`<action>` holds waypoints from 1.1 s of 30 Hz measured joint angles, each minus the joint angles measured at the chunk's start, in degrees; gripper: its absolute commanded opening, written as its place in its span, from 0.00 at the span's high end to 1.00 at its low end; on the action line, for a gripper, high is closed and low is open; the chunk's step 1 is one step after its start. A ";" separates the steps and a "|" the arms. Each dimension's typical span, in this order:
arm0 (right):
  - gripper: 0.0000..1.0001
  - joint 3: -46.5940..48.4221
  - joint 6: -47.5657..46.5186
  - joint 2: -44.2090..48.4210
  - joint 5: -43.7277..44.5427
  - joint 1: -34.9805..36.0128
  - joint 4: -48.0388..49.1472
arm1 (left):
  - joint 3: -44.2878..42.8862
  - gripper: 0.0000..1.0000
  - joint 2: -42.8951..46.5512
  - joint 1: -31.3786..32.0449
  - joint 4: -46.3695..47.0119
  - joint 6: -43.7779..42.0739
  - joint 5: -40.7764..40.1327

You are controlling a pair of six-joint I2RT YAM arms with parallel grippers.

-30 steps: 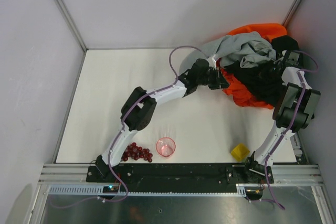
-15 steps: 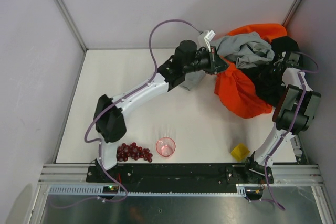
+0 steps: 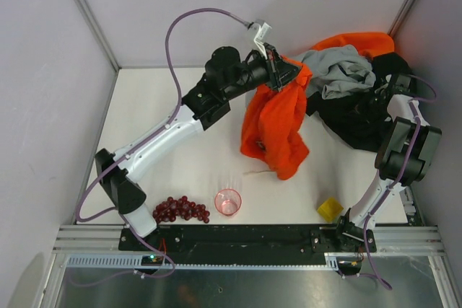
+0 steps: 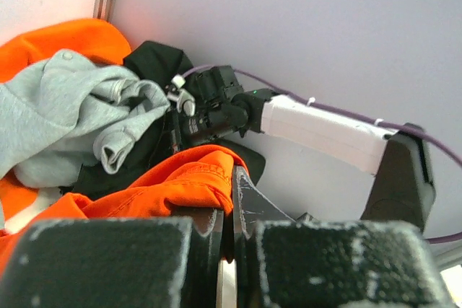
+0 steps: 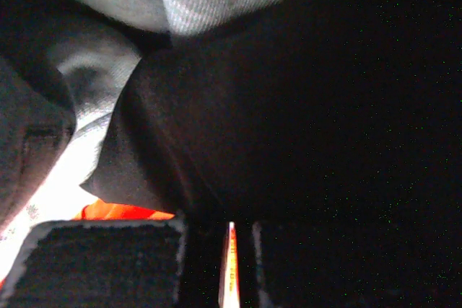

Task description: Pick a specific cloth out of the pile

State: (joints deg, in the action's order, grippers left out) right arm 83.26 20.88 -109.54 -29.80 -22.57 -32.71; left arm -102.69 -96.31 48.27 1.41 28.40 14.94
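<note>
Beside the pile (image 3: 345, 81), cloth (image 3: 274, 124) hanging, length far-to-near

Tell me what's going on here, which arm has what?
The left tool is shut on the red-orange cloth and holds it up by one edge. The cloth hangs down over the table, just left of the pile in the far right corner. The right tool is shut and pressed into the pile's black cloth; whether it pinches anything cannot be told. The cloth is out of the heap but not yet set down.
</note>
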 measured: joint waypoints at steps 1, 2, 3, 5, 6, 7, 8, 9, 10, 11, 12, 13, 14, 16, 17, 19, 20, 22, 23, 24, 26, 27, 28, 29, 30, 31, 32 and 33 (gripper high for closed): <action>1.00 0.00 -0.02 0.00 0.04 0.04 0.00 | 0.50 0.97 0.00 0.00 0.07 -0.22 -0.17; 1.00 -0.04 -0.04 0.02 0.20 0.07 0.00 | 1.29 0.96 -0.04 0.00 -0.02 -0.46 -0.26; 1.00 -0.17 -0.07 0.07 0.31 0.09 0.09 | 2.34 0.94 -0.15 0.04 -0.28 -0.50 -0.28; 1.00 -0.63 -0.17 0.22 0.44 0.11 0.13 | 4.68 0.89 -0.87 0.15 -0.79 -0.52 -0.26; 1.00 -0.79 -0.20 0.24 0.48 0.13 0.13 | 5.60 0.86 -1.38 0.22 -1.05 -0.50 -0.24; 1.00 -1.01 -0.24 0.26 0.52 0.15 0.13 | 7.32 0.83 -2.19 0.26 -1.20 -0.42 -0.24; 1.00 -1.11 -0.31 0.26 0.61 0.15 0.17 | 8.68 0.77 -2.75 0.31 -1.42 -0.39 -0.26; 1.00 -1.25 -0.44 0.26 0.66 0.20 0.22 | 10.36 0.71 -3.39 0.35 -1.88 -0.39 -0.26; 1.00 -1.36 -0.55 0.28 0.68 0.22 0.24 | 12.15 0.66 -4.02 0.37 -2.43 -0.37 -0.35; 1.00 -1.49 -0.63 0.33 0.68 0.22 0.26 | 13.90 0.61 -4.63 0.44 -3.17 -0.33 -0.59; 1.00 -1.62 -0.81 0.39 0.76 0.22 0.28 | 15.61 0.54 -5.14 0.50 -4.00 -0.20 -1.05; 1.00 -1.75 -0.98 0.48 0.85 0.22 0.28 | 17.25 0.45 -5.57 0.55 -5.01 -0.13 -1.53; 1.00 -1.88 -1.09 0.59 0.87 0.22 0.26 | 18.43 0.35 -5.79 0.57 -5.90 -0.22 -2.03; 1.00 -1.92 -1.22 0.66 0.90 0.22 0.24 | 21.07 0.19 -5.97 0.63 -7.93 -0.31 -3.78; 1.00 -1.95 -1.27 0.70 0.92 0.22 0.20 | 22.01 0.14 -5.97 0.63 -9.03 -0.42 -4.63; 1.00 -2.12 -1.40 0.81 0.98 0.26 0.22 | 23.32 0.05 -5.97 0.66 -10.97 -0.83 -7.15; 1.00 -2.23 -1.46 0.85 1.05 0.31 0.22 | 23.69 0.03 -5.97 0.66 -11.89 -1.31 -8.28; 1.00 -2.45 -1.51 0.96 1.18 0.37 0.24 | 24.39 0.01 -5.90 0.66 -13.60 -2.01 -10.73; 1.00 -2.56 -1.51 1.01 1.31 0.44 0.24 | 24.65 0.01 -5.86 0.68 -14.53 -2.47 -12.02; 1.00 -2.62 -1.53 1.03 1.38 0.46 0.20 | 24.90 0.01 -5.77 0.68 -15.26 -2.84 -13.11; 1.00 -2.78 -1.53 1.07 1.55 0.57 0.26 | 25.49 0.00 -5.27 0.70 -17.57 -4.00 -15.67; 1.00 -2.82 -1.55 1.09 1.66 0.61 0.20 | 25.73 0.00 -4.90 0.70 -18.80 -4.70 -16.92; 1.00 -2.84 -1.57 1.09 1.79 0.66 0.22 | 25.90 0.00 -4.48 0.70 -19.89 -5.33 -18.05; 1.00 -2.91 -1.60 1.11 1.92 0.70 0.24 | 25.94 0.00 -4.11 0.70 -20.96 -6.08 -19.10; 1.00 -2.95 -1.64 1.11 1.97 0.70 0.24 | 25.97 0.00 -3.76 0.70 -21.81 -6.69 -19.98; 1.00 -3.02 -1.68 1.11 2.01 0.72 0.26 | 25.99 0.00 -3.50 0.70 -22.40 -7.23 -20.61; 1.00 -3.04 -1.68 1.11 2.05 0.74 0.24 | 25.99 0.00 -3.28 0.70 -23.10 -7.85 -21.14; 1.00 -3.10 -1.68 1.11 2.14 0.76 0.26 | 25.99 0.00 -3.10 0.70 -23.65 -8.35 -21.57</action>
State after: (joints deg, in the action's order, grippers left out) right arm 80.16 19.20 -108.42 -27.66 -21.80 -32.45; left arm -76.71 -99.42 48.97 -22.24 20.05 -6.63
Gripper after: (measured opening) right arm 0.009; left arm 0.995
